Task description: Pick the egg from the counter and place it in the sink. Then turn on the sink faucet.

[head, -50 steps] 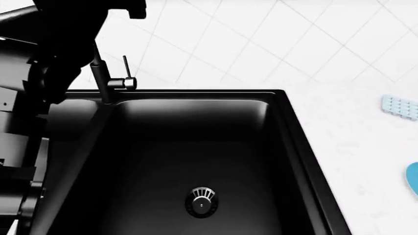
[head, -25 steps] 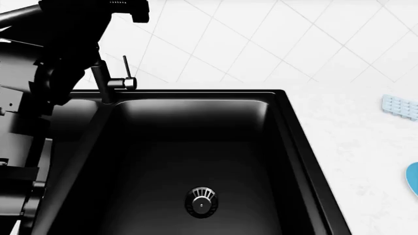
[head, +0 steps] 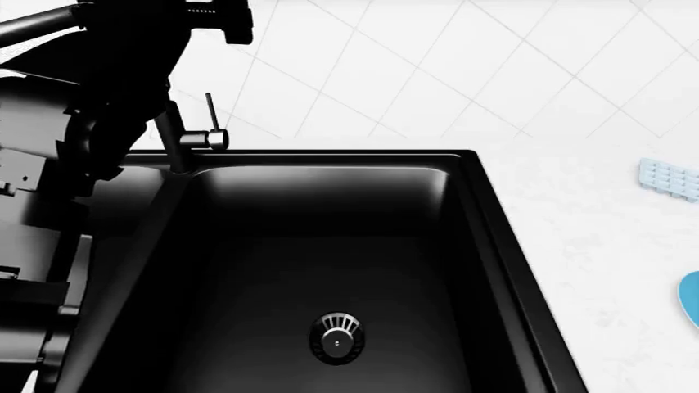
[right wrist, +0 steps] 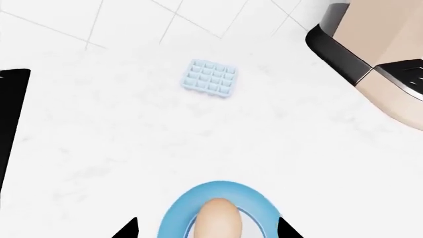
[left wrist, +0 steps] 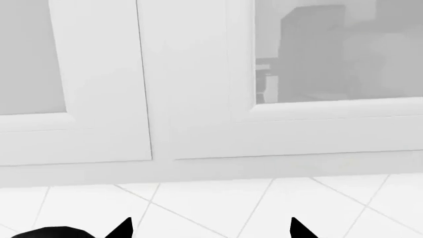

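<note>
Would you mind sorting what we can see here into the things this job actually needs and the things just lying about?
Needed for the job:
- egg, resting on a blue dish
- sink, basin empty
- sink faucet
- counter
- right gripper, above the egg

Just lying about:
- blue dish
- pale blue ridged tray
- tan and black appliance
- wall cabinets

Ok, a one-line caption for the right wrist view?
Open right gripper hovering over the egg on a blue dish, on the counter.
</note>
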You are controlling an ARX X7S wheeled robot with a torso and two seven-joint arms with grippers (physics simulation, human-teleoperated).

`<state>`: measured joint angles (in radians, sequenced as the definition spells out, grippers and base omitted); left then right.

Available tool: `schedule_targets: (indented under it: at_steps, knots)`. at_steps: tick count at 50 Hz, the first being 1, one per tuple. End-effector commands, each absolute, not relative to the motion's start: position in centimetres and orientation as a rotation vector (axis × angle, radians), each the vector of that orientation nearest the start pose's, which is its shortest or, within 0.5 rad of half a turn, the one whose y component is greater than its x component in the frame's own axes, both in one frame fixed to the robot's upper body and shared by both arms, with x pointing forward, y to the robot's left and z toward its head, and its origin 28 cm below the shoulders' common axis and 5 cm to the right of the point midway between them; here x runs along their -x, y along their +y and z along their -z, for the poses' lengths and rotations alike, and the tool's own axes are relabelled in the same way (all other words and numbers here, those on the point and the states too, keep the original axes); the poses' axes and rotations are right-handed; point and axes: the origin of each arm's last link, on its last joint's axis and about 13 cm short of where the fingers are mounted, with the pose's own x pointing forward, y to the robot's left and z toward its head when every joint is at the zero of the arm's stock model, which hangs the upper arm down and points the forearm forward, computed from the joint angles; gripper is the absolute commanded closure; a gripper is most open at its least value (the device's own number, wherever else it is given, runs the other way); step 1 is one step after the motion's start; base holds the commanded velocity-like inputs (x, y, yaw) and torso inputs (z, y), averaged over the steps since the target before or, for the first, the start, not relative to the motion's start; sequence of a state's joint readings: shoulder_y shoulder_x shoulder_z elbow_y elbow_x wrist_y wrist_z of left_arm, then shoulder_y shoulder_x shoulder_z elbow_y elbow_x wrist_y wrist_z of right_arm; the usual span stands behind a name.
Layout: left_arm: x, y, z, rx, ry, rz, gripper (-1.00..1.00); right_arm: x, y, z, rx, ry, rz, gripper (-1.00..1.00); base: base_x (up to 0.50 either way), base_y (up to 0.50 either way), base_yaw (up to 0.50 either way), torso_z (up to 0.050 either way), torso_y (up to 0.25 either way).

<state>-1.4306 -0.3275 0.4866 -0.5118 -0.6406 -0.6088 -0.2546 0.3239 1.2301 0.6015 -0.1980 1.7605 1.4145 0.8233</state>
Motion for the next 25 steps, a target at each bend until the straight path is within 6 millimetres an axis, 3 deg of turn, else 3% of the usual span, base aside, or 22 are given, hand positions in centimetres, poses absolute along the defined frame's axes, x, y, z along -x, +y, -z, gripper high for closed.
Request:
schedule_targets:
  at_steps: [1,25]
  knots:
    - [-39.4,23.8,-32.6,-0.048,-0.157,-0.005,-1.0,-16.5,-30.1,-26.7,0.019,0.503,0.373,-1.0,0.0,0.0,0.0,0.0,0.0]
    - [-39.6,23.9,-32.3,-0.044,-0.153,-0.005,-1.0,-17.6,-30.7,-25.1,0.018,0.527,0.407,-1.0,0.0,0.0,0.0,0.0,0.0]
